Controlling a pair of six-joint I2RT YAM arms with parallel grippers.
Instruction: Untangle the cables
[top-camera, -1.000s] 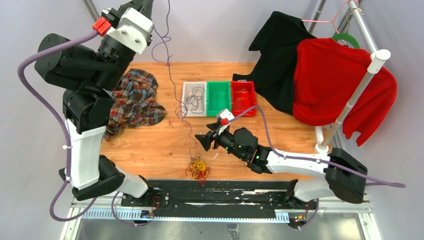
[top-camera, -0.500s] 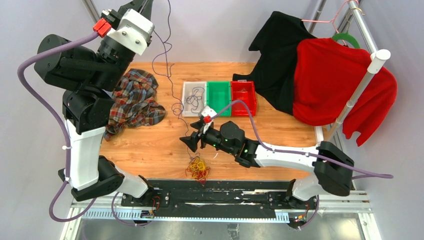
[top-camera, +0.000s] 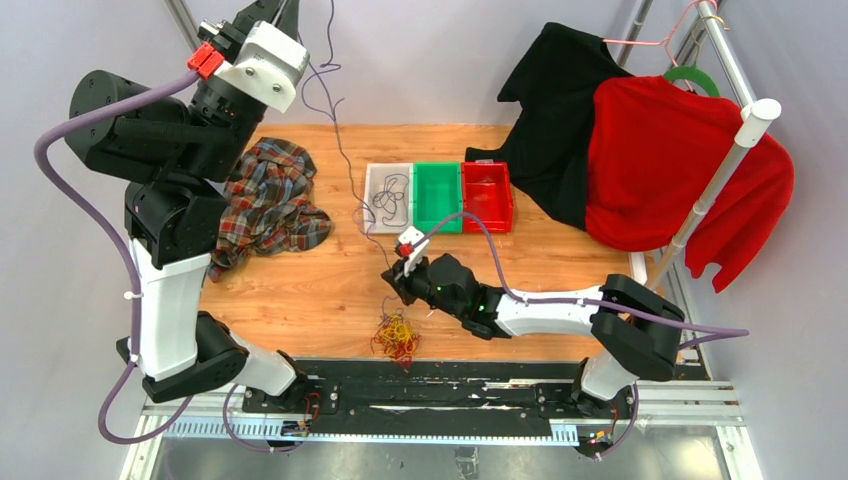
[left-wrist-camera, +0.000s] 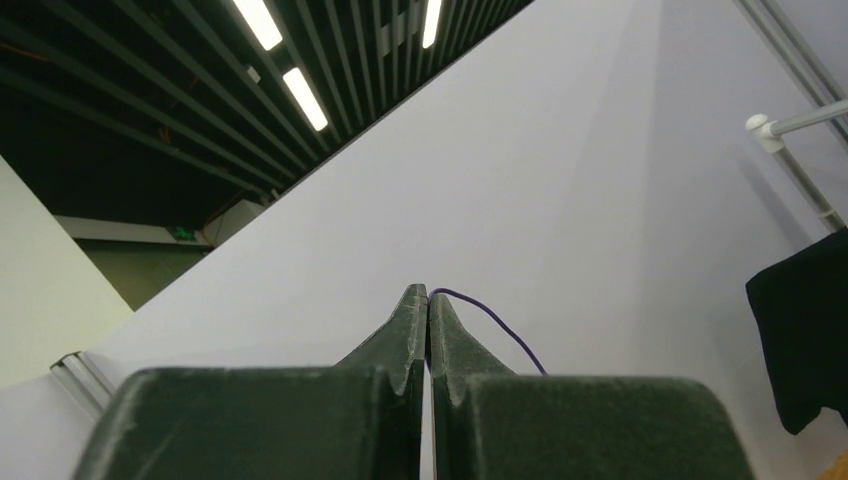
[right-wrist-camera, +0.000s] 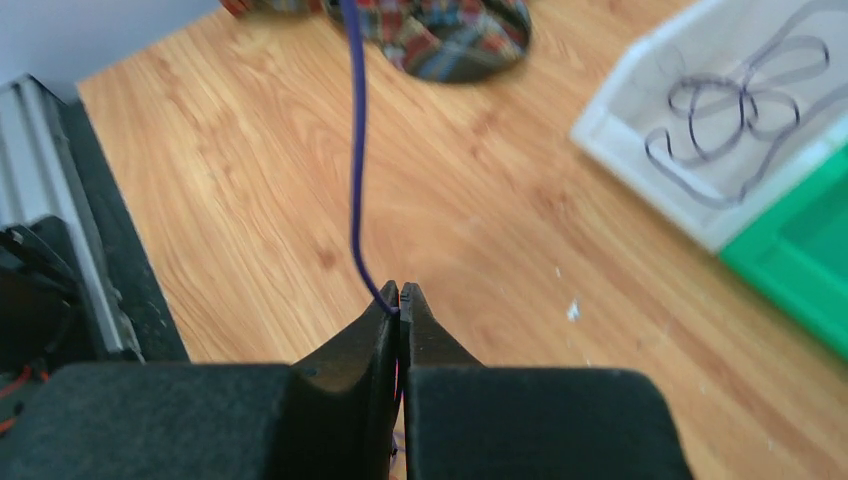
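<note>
A small tangle of yellow-orange and dark red cables (top-camera: 396, 336) lies near the table's front edge. One thin purple cable (top-camera: 345, 175) runs from it up to my left gripper (top-camera: 280, 8), raised high at the back left and shut on the cable partway along. My right gripper (top-camera: 392, 279) hovers just above the tangle, shut on the same purple cable (right-wrist-camera: 356, 150) lower down. In the right wrist view the cable enters between the closed fingertips (right-wrist-camera: 399, 292). A dark cable (top-camera: 390, 198) lies coiled in the white bin (top-camera: 372, 175).
A plaid cloth (top-camera: 268, 200) lies at the left of the wooden table (top-camera: 300, 290). White, green (top-camera: 436, 195) and red (top-camera: 487, 193) bins stand in a row at the middle back. Black and red garments (top-camera: 660, 160) hang on a rack at the right.
My right gripper moved left toward the hanging purple cable and shut on it; it stood open before. The left gripper lifted slightly, still holding the cable partway along.
</note>
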